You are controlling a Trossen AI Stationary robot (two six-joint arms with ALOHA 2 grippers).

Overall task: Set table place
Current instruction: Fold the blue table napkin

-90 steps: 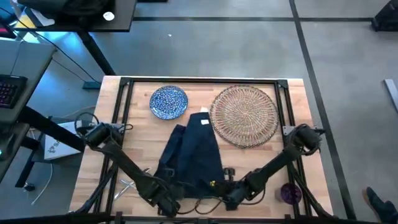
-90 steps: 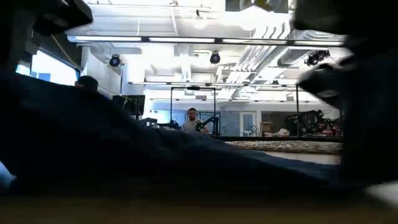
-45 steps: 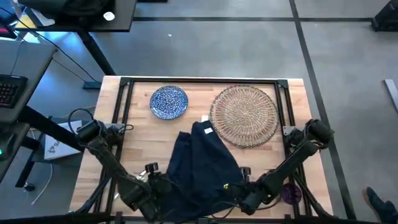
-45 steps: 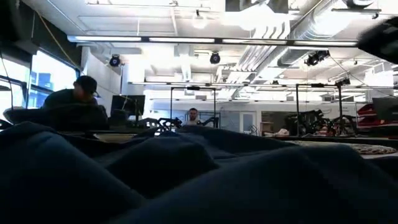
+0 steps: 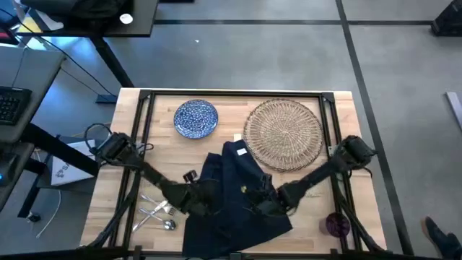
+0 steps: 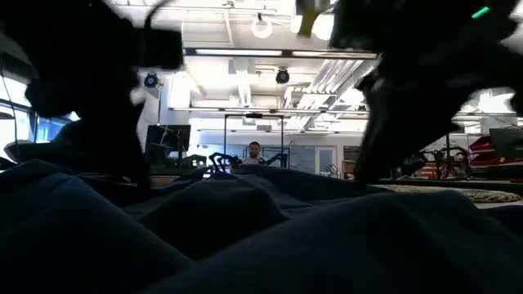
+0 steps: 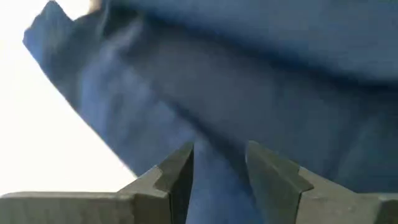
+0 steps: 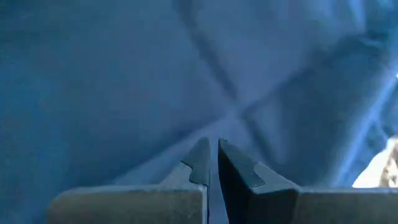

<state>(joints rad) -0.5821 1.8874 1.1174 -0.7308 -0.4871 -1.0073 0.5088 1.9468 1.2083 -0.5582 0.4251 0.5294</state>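
High view — I have both arms reaching over the dark navy napkin [image 5: 234, 191], which lies rumpled on the table [image 5: 317, 217], just beside the wicker placemat [image 5: 284, 133] on its near-left side. My left hand [image 5: 204, 198] sits at the napkin's left edge and my right hand [image 5: 258, 202] over its middle, on the side nearer the placemat. The blue speckled plate [image 5: 196, 118] stands apart to the placemat's left, the cutlery [image 5: 155, 211] lies left of the napkin, and the purple cup [image 5: 337, 224] sits well below the placemat near the table's front-right corner. I judge the step in hand to be spreading or folding the cloth; to do it well I should pinch one layer only at each hand and draw the two apart evenly, keeping clear of the cutlery.

Low view — napkin folds [image 6: 245, 237] fill the foreground; both arms show only as dark shapes above, so I cannot place the fingers here. A strip of placemat [image 6: 441, 193] shows beyond the cloth.

Left wrist view — the left hand [image 7: 217, 168] has its fingers apart, with napkin cloth [image 7: 249, 93] lying between and beyond them; I cannot tell whether it is touching.

Right wrist view — the right hand [image 8: 212, 163] has its fingers nearly together, only a sliver between them, directly above creased cloth [image 8: 186, 74]; whether a fold is pinched I cannot tell.
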